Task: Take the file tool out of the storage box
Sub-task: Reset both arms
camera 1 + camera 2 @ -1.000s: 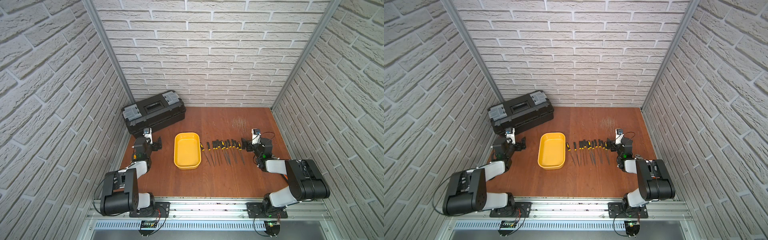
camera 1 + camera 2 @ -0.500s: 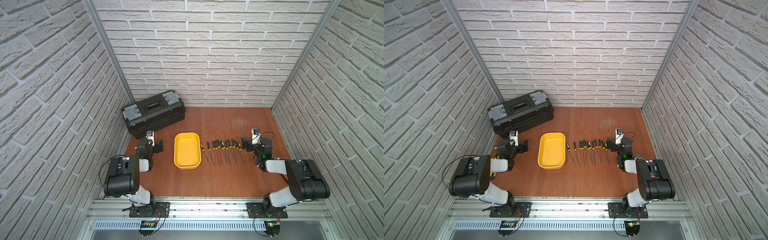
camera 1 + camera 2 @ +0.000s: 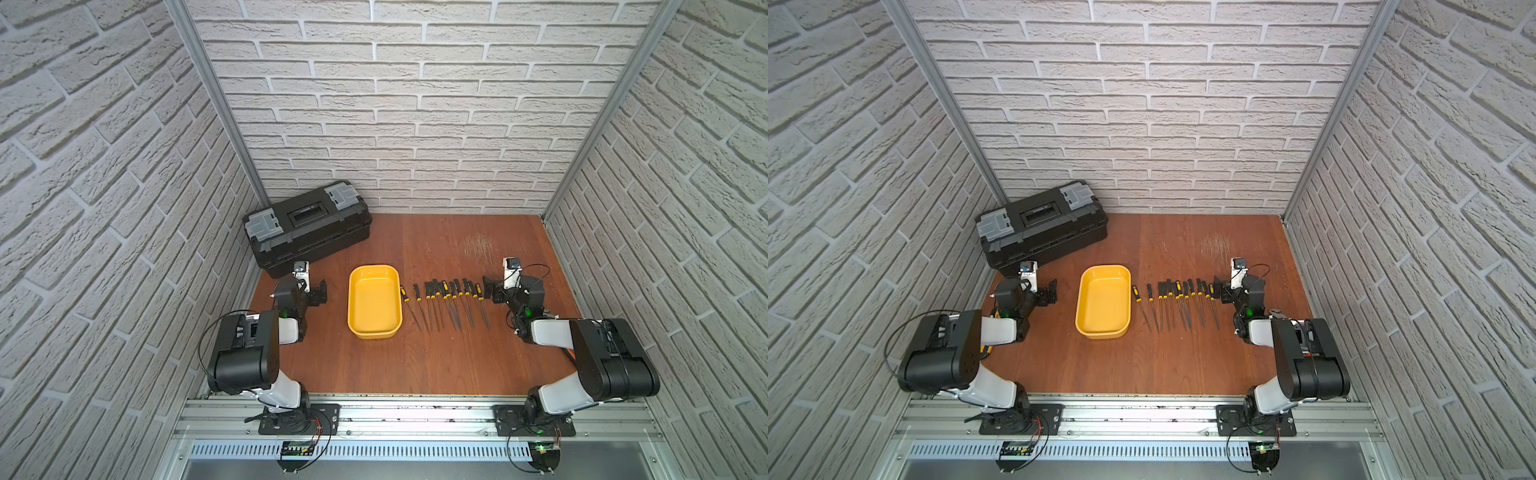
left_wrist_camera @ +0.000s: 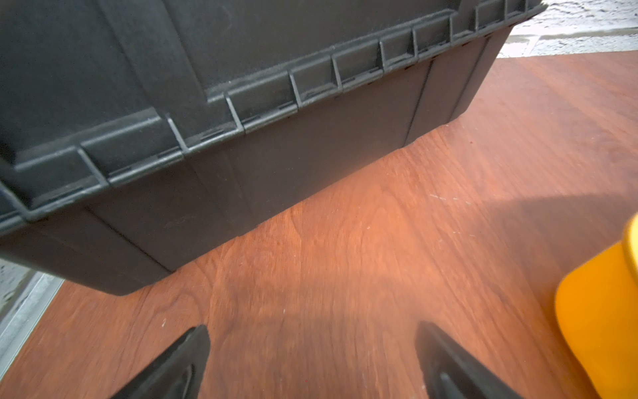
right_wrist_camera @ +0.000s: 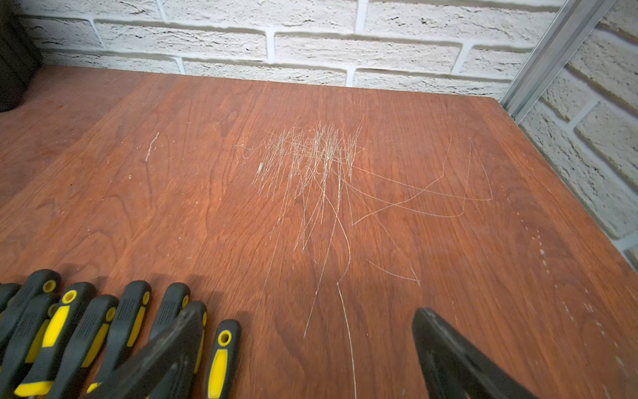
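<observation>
The storage box [image 3: 374,268] [image 3: 1104,268], a shallow yellow tub, sits mid-table, and its inside shows only bare yellow floor. Several file tools [image 3: 444,299] [image 3: 1177,301] with black-and-yellow handles lie in a row on the wood just right of it, outside the tub. My left gripper [image 3: 322,291] [image 3: 1052,293] [image 4: 312,331] hovers low and open, left of the tub, whose wall [image 4: 604,328] shows at the edge of the left wrist view. My right gripper [image 3: 488,286] [image 3: 1219,289] [image 5: 310,314] stands open and holds nothing beside the row's right end; file handles [image 5: 103,328] lie by one finger.
A closed black toolbox [image 3: 307,226] [image 3: 1040,226] [image 4: 241,103] with grey latches stands at the back left, close in front of my left gripper. Brick walls enclose three sides. A scratched patch [image 5: 310,155] marks the wood at the back right.
My left arm's elbow has swung in toward the table, and its gripper has come down slightly. The right arm, the tub and the files have not moved.
</observation>
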